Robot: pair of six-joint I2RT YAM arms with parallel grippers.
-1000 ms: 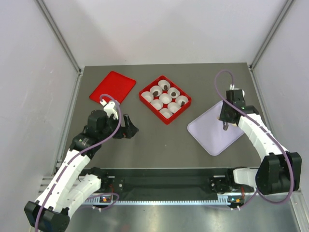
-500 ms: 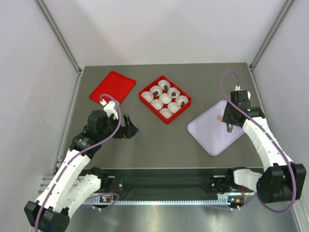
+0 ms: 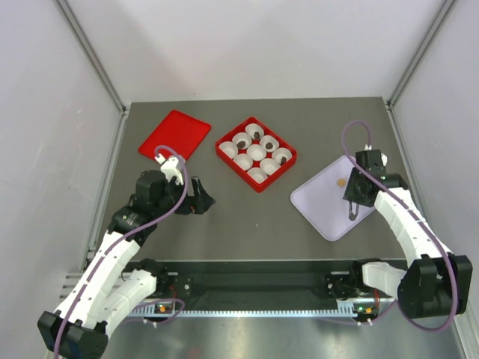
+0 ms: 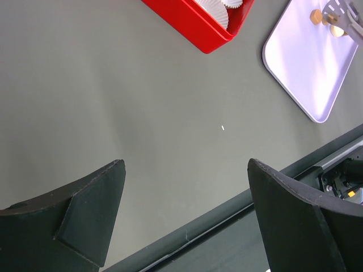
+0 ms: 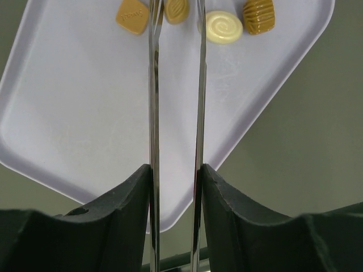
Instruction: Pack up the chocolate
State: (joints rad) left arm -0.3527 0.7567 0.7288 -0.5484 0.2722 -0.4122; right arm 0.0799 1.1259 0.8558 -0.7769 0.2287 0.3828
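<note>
We are drawing our right gripper (image 3: 353,200) back over the lavender tray (image 3: 318,202) toward its near edge, and the wrist is swinging a little outward. A tan chocolate (image 3: 340,182) is still showing beside the arm.

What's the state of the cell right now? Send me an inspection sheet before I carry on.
Surface: table, dark grey, flat.
Job's things: four chocolates along one edge of the tray; box holds nine cups, a few with dark pieces; lid lies flat beside the box.
Clutter: one speck on the table.
Grippers: left gripper open wide, empty; right gripper open narrowly, empty, with a gap showing.
Cables: a purple cable loops on each arm, clear of the job's things.
Surroundings: white walls, metal frame; nothing else seen.
</note>
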